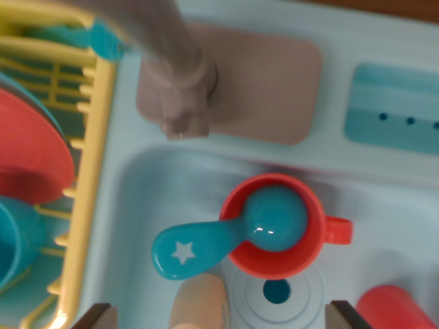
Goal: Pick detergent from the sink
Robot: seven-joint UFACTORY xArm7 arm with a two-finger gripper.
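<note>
— What lies nearest the camera?
— The end effector [218,317], fingers spread open, over a peach detergent [199,301] bottle in the sink [147,199].
— Nearby?
— A red cup [312,236] holding a teal spoon [206,247].

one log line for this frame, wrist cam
phase: above sink | gripper: open, empty | below: red cup holding teal spoon | detergent: unclear, maybe beige item
</note>
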